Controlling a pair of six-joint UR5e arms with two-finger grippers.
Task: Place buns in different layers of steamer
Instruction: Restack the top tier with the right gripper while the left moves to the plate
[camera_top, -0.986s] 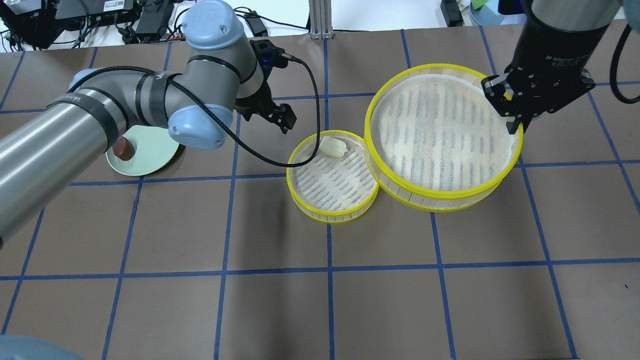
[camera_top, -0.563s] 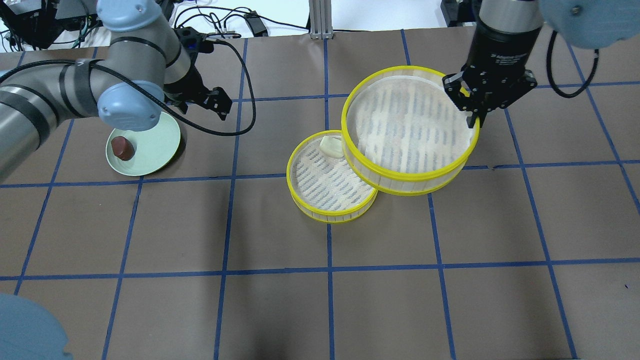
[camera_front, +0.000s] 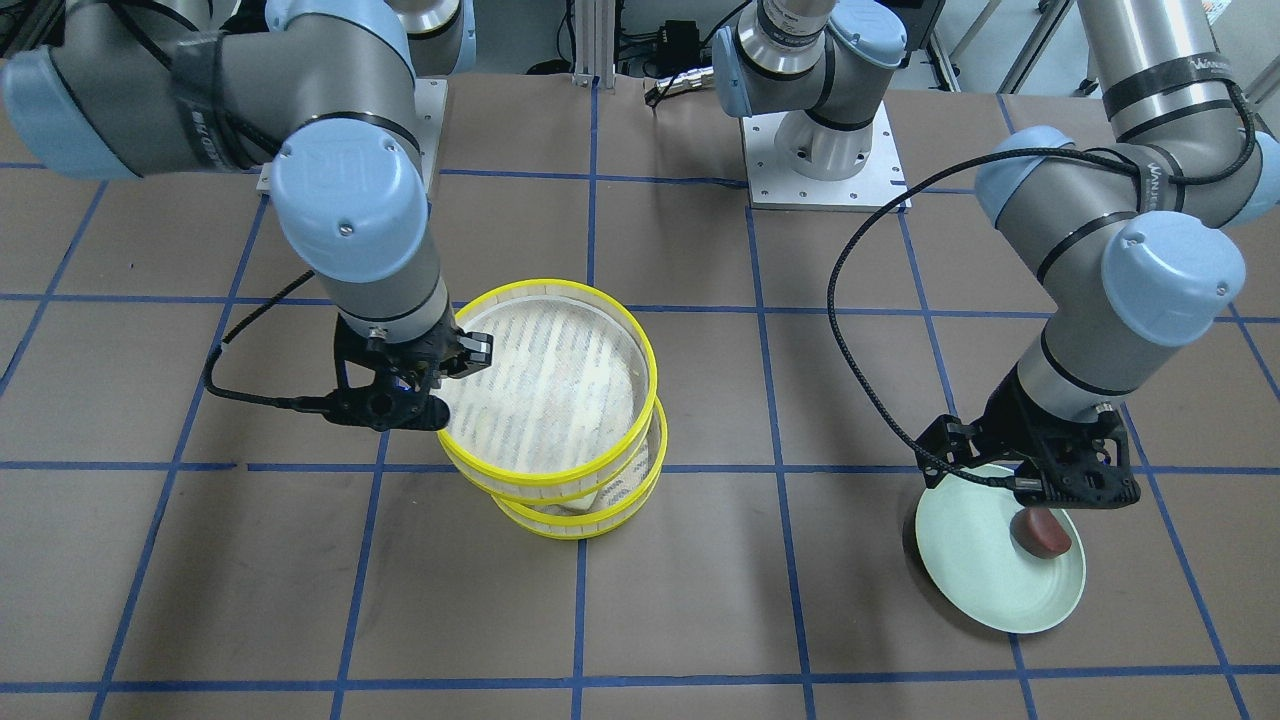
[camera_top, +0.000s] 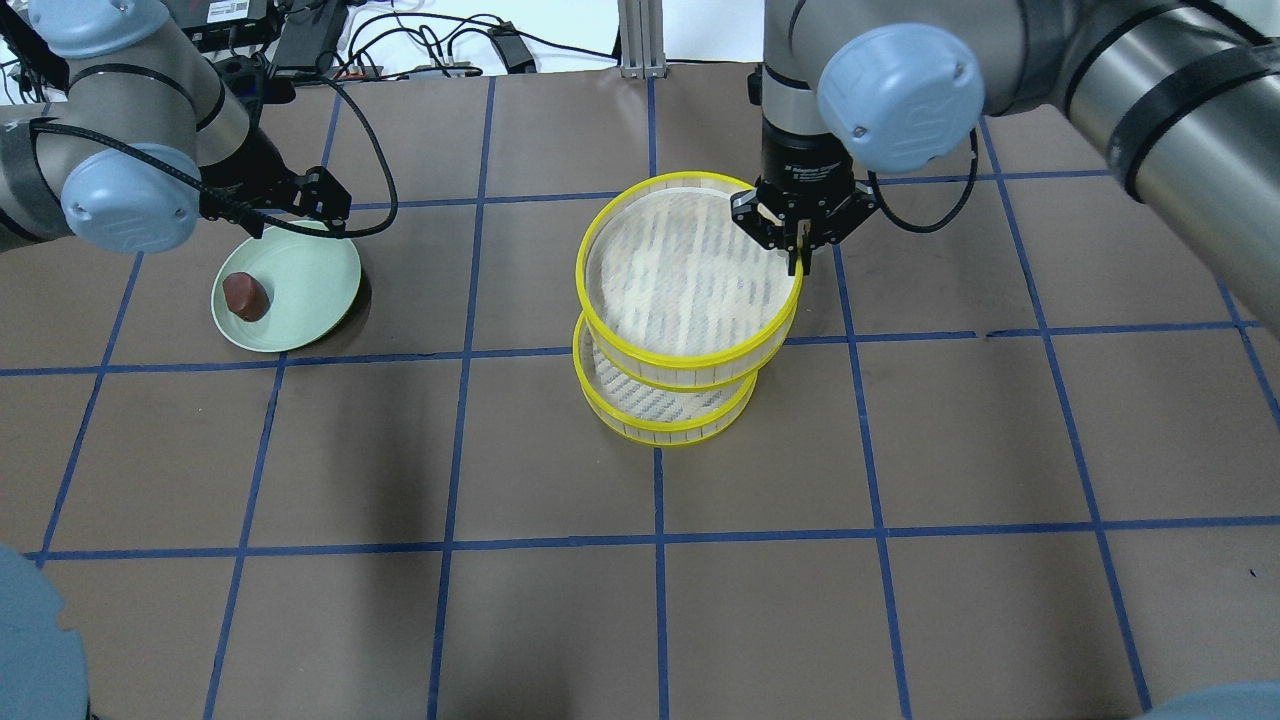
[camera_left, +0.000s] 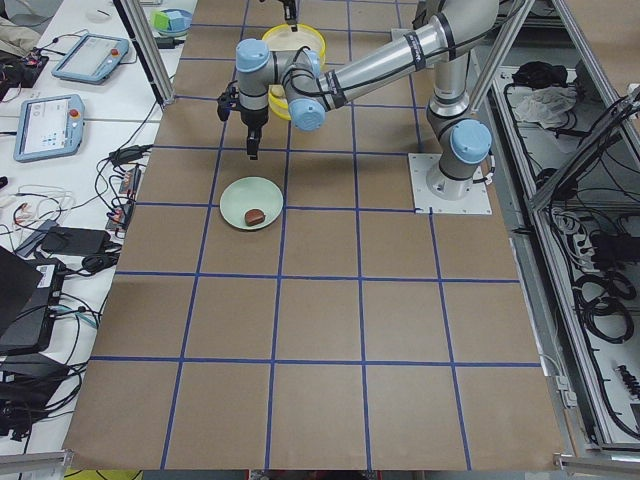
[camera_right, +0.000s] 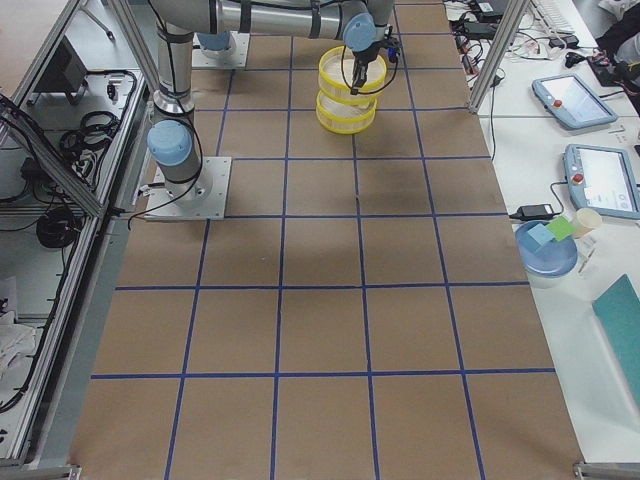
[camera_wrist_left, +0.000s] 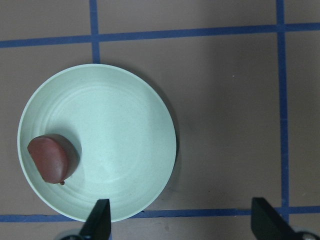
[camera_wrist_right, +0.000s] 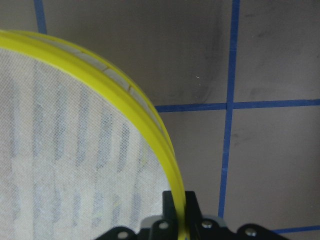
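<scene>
Upper left of the overhead frame: the left gripper (camera_wrist_left: 182, 225) hangs over the pale green plate (camera_top: 320, 290) with its fingers spread wide and nothing between them. The dark brown bun (camera_top: 245, 296) sits near the plate's left rim, off to one side of that gripper's line. For a clean pick, the gripper should slide across until the bun lies squarely between the fingers, then drop straight down.

Centre frame, the main action: the upper steamer layer (camera_top: 685, 275) is over the lower steamer layer (camera_top: 665, 420), which stands on the desk (camera_top: 900, 450). The two yellow rims are not lined up; the upper one sits offset toward the top of the frame. They do not touch yet. From the front, part of the cream-white bun shows in the lower layer; the upper one hides the rest.

Just right of centre, the right gripper (camera_top: 797, 250) pinches the upper layer's rim, one finger inside and one outside. A one-sided grip like this likely lets the layer tip, so the move calls for levelling, centring rim over rim, lowering slowly, and letting go only once seated.
</scene>
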